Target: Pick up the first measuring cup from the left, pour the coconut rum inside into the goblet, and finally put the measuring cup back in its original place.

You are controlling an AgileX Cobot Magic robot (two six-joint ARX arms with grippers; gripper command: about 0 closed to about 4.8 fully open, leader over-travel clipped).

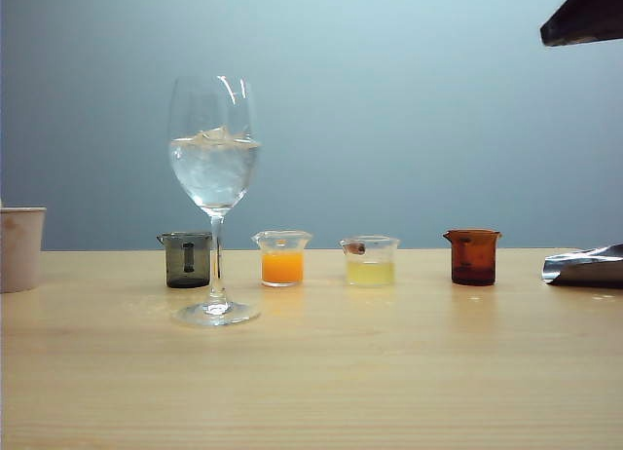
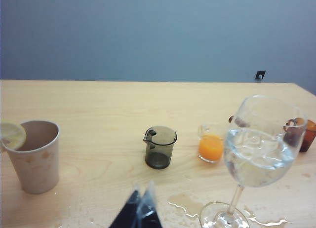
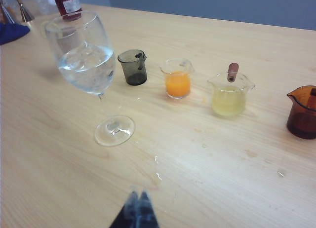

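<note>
The first measuring cup, small and smoky grey, stands upright at the left end of the row and looks empty. Just in front of it stands the goblet, its bowl about half full of clear liquid, the coconut rum, with ice. My left gripper is nearly shut, hovering over the table short of the cup. My right gripper is shut and empty, well back from the goblet's foot. Only the right gripper's fingers show in the exterior view.
To the cup's right stand a clear cup of orange liquid, one of pale yellow liquid and an amber beaker. A beige cup with a lemon slice is at the left. Spilled wet patches lie by the goblet's foot. Something crinkled and silver lies far right.
</note>
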